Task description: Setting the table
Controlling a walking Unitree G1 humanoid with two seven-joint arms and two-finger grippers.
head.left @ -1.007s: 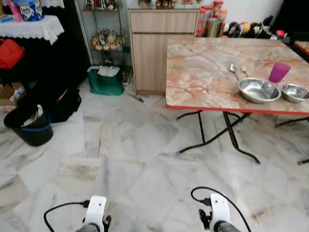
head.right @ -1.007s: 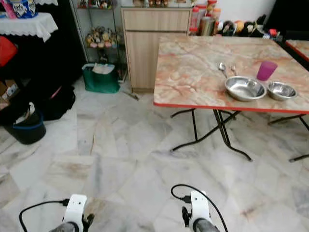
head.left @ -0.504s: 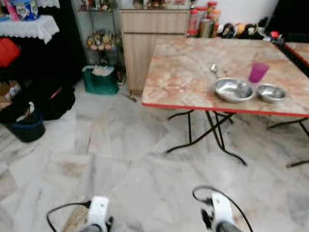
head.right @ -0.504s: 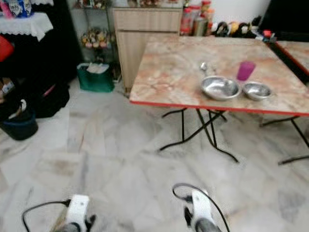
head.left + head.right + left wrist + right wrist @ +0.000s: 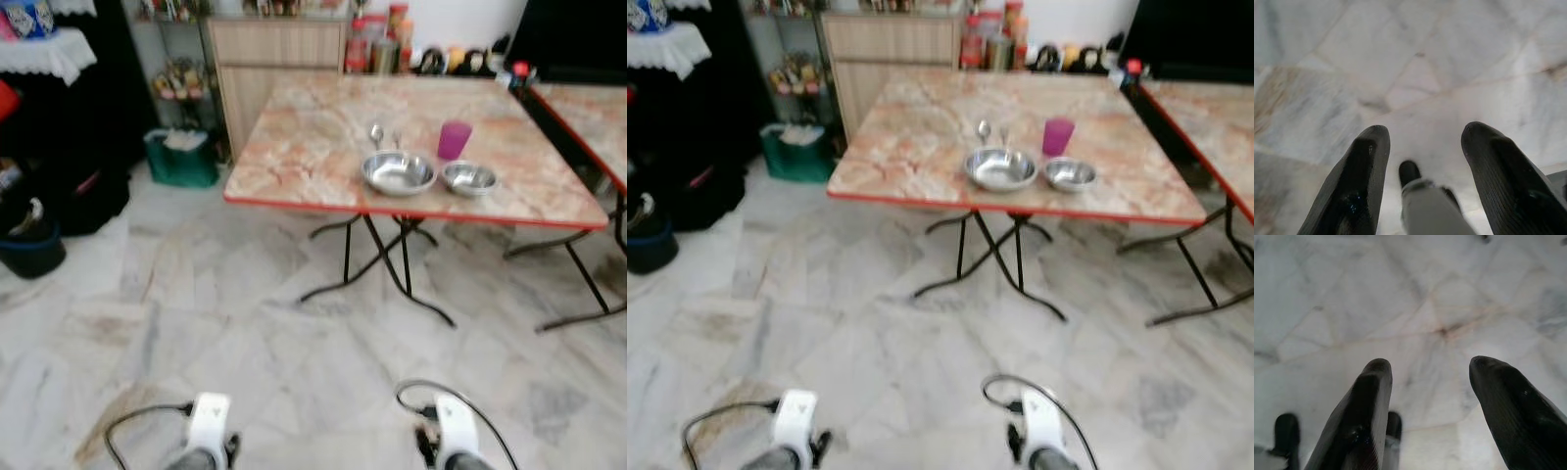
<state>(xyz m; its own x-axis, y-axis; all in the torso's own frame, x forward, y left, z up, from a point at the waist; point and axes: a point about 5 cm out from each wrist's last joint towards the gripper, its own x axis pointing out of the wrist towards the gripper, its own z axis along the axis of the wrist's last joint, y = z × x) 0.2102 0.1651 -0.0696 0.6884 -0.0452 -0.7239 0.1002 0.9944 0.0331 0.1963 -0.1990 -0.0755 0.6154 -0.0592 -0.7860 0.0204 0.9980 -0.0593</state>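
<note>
Marble floor (image 5: 245, 323) is taking up most of the head views, slightly blurred. Folding table (image 5: 323, 147) with marbled top and red edge is standing ahead, right of centre, with a wooden cabinet (image 5: 279, 59) sitting behind it. Green bag (image 5: 179, 157) is sitting left of the cabinet. On the table, large steel bowl (image 5: 398, 172) is lying near the front edge, small steel bowl (image 5: 468, 177) just beside it, purple cup (image 5: 454, 139) behind them, spoon (image 5: 376, 134) and fork (image 5: 397, 138) side by side behind the large bowl. Left gripper (image 5: 1422, 147) and right gripper (image 5: 1427, 382) are hanging low over the floor, fingers spread apart, gripping nothing.
</note>
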